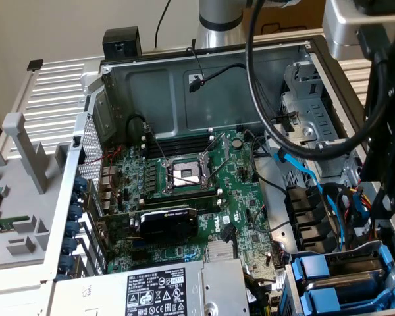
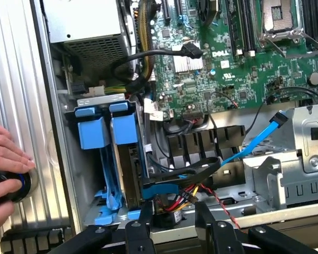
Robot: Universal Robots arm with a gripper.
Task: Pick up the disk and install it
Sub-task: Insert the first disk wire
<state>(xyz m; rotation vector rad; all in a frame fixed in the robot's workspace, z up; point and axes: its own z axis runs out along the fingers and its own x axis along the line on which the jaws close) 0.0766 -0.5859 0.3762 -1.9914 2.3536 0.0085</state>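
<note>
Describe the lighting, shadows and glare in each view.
Exterior view: soft, even light on the motherboard, the case's inner wall in mild shade, no hard glare. Wrist view: the ribbed grey panel brightly lit, the silver heatsink slightly glaring, deep shadow in the black plastic slots.

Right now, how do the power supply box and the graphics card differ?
Colour: the power supply box is grey metal; the graphics card is black. Markings: the box carries a large printed label; the card a small logo. Size: the box looks clearly bigger than the card. Both sit inside the open case.
</note>
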